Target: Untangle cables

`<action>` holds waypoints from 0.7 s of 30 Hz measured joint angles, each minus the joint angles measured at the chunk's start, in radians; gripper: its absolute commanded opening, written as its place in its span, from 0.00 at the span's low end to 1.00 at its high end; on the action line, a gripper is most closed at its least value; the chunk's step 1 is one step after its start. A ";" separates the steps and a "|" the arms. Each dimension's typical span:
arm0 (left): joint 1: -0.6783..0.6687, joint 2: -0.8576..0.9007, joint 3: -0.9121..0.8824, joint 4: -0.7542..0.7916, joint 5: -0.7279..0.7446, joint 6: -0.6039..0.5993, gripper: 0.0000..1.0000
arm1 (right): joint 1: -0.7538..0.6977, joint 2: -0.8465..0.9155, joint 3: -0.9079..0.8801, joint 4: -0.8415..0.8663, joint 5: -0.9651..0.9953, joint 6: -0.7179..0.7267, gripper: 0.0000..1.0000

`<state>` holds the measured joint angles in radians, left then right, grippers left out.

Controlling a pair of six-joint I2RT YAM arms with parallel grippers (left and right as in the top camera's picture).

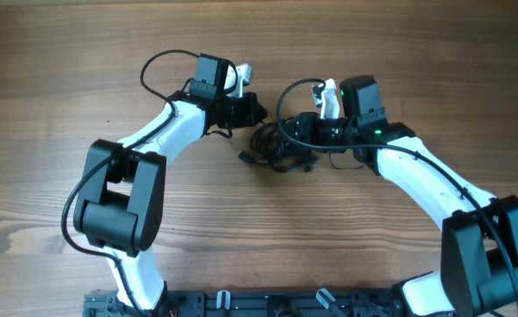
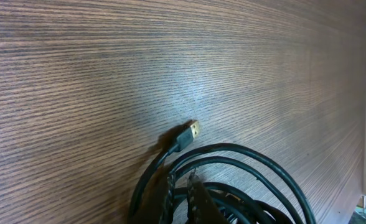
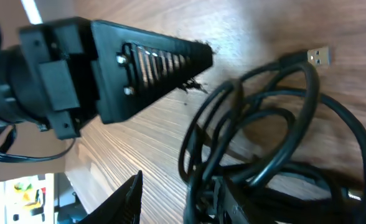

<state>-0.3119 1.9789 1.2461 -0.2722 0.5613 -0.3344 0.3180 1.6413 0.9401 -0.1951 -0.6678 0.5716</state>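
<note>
The cables (image 1: 277, 148) lie coiled on the wooden table (image 1: 65, 53) between my grippers, with one USB plug (image 2: 192, 132) poking free. My left gripper (image 1: 257, 114) is pinched shut at the coil's edge; whether it has a strand, I can't tell. My right gripper (image 1: 292, 132) sits part-open astride several loops. I'd clamp one strand only, then draw apart slowly.

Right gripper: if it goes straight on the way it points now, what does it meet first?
Probably the cables, whose loops lie just ahead of the right gripper; depth is unclear.
</note>
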 measured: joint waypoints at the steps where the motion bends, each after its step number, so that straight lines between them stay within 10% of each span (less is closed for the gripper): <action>1: 0.000 0.000 0.000 0.000 0.000 0.000 0.11 | 0.000 0.000 0.000 -0.011 0.001 0.001 0.40; 21: 0.000 0.000 0.000 0.000 0.000 0.000 0.12 | 0.105 0.000 0.002 -0.075 0.097 0.003 0.39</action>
<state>-0.3119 1.9789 1.2461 -0.2726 0.5613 -0.3344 0.4232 1.6413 0.9424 -0.2703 -0.5713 0.5751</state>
